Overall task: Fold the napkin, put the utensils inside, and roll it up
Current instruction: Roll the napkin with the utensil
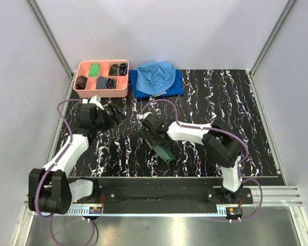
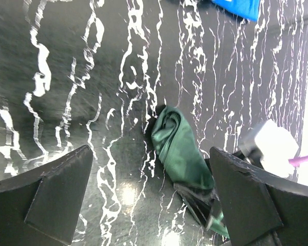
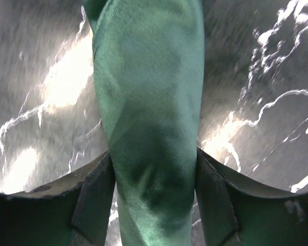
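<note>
Now the right claw [image 1: 156, 137] is clamped on the napkin [image 1: 165, 152], a tight dark green roll lying on the marbled black table [image 1: 236, 118]. The roll runs out past its fingertips toward the near edge, with bare table on either side. The left claw [image 1: 114, 114] hangs well off to its left, jaws spread wide, holding nothing. Just beyond that claw sits the pink tray [image 1: 101, 95], in the back-left corner. Behind the right claw, the light blue cloth [image 1: 156, 74] is heaped on the royal-blue cloth [image 1: 175, 90] at the far edge. White walls close in three sides. The right wrist view adds what overhead can't: both pads [image 3: 92, 205] pressed into the roll's flanks. The left wrist view catches the roll's crumpled end.
</note>
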### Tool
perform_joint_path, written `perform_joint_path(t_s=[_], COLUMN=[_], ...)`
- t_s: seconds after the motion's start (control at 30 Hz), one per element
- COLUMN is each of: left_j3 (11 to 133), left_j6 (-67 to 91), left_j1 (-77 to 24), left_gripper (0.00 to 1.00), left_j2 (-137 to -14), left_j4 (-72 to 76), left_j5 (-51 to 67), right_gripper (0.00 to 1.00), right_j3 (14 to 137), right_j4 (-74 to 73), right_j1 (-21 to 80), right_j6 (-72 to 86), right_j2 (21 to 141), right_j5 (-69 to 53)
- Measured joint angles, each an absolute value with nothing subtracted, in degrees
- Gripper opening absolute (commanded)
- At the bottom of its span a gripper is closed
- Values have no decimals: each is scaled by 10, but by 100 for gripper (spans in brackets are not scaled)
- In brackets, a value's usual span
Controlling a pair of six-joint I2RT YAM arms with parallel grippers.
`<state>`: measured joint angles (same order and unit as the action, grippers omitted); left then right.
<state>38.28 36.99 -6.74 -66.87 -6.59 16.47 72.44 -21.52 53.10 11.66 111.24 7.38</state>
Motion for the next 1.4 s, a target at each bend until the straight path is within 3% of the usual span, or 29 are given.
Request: perform_joint_path(t_s=[0.47, 0.57, 0.6, 0.8, 1.0, 1.27, 1.4], left_j3=[452, 453, 453, 454, 457, 457, 451], left_j6=[305, 293, 289, 254, 194, 143, 134], left_j1=[-5, -3, -3, 10, 11, 11, 11], left_gripper=[99, 99, 99, 99, 99, 99, 99], left_j2=[-666, -660, -657, -632, -592, -493, -446], left_j4=[-172, -189, -196, -218, -245, -249, -246], left_j5=[196, 195, 195, 195, 196, 200, 188], right_gripper=[65, 78, 88, 100, 100, 100, 100], right_j3=[975, 1006, 1011, 1010, 921, 652, 521], right_j4=[-298, -299, -299, -305, -280, -142, -140], right_j1=[509, 500, 499, 497, 473, 244, 202], right_j6=[177, 180, 180, 164, 157, 163, 161], right_j2=[1275, 1294, 1296, 1284, 1119, 750, 630], right_j5=[116, 112, 108, 48, -34, -61, -35])
